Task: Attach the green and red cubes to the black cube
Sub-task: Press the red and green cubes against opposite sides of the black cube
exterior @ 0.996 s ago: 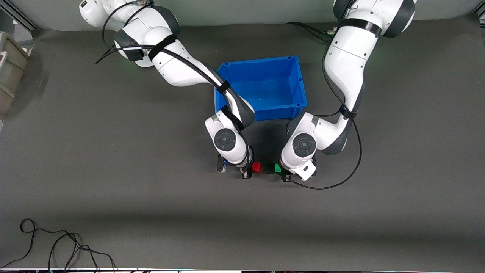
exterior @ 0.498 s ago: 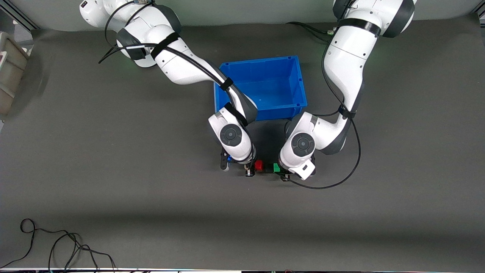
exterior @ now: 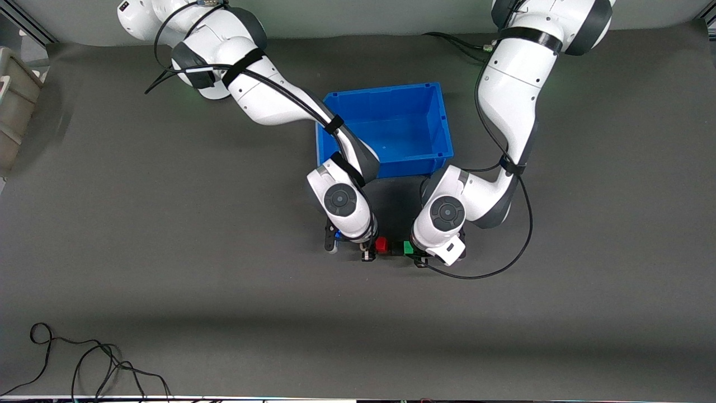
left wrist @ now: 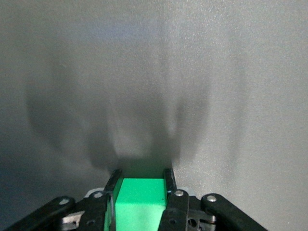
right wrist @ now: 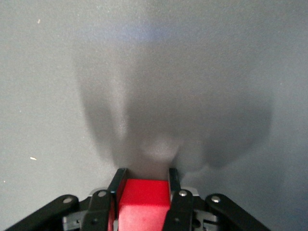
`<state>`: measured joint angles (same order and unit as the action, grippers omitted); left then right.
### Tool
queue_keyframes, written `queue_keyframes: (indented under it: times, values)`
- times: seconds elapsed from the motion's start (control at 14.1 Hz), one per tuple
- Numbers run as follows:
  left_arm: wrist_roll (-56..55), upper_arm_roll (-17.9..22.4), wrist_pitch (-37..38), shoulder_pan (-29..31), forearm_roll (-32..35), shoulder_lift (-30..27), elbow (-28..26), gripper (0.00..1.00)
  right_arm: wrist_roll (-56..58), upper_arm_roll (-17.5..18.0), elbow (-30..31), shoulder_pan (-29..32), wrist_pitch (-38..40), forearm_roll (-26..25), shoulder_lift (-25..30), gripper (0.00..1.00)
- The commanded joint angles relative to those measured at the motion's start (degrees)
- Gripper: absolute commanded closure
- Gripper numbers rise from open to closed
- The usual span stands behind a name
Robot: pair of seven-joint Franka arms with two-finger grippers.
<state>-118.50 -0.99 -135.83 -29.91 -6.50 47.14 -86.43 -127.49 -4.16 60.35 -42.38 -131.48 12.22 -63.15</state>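
Left hand (left wrist: 140,190) pinched the green cube (exterior: 408,247) between its fingers, while the right hand (right wrist: 144,192) pinched the red cube (exterior: 381,245) in the same manner — each wrist view showed its cube seated squarely in the grip. Both hands were low over the tabletop (exterior: 168,280), nearer to the front camera than the blue bin (exterior: 444,120). The black cube (exterior: 395,248) lay between the two coloured cubes, the three forming a short row: red toward the right arm's end, green toward the left arm's. Whether the faces were touching could not be made out. The step in hand appeared to be the joining itself. The next move would call for a level, inward press from both sides — then, presumably, release of both hands.
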Motion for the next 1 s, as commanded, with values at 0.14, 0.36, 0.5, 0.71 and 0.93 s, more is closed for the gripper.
queue_keyframes:
  times: [0.14, 0.36, 0.5, 0.71, 0.93]
  values:
    - [-0.8, 0.4, -0.2, -0.4, -0.4, 0.4, 1.0, 1.0, -1.7, -0.3, -3.7, 0.4, -0.3, -1.1, -3.1, 1.0]
    - [-0.8, 0.4, -0.2, -0.5, -0.4, 0.4, 1.1, 1.0, -2.1, -0.2, -4.8, 0.4, -1.6, -1.1, -3.9, 1.0]
    - [-0.8, 0.4, -0.2, -0.5, -0.4, 0.4, 1.1, 1.0, -2.2, -0.2, -5.6, 0.4, -1.5, -1.1, -4.2, 1.0]
    - [-0.8, 0.4, -0.2, -0.5, -0.4, 0.3, 1.1, 1.0, -2.2, -0.2, -5.7, 0.2, -1.5, -1.1, -4.2, 1.0]
    - [-0.8, 0.4, -0.2, -0.5, -0.4, 0.4, 1.1, 1.0, -2.2, -0.2, -5.6, -0.3, -1.5, -1.1, -4.2, 1.0]
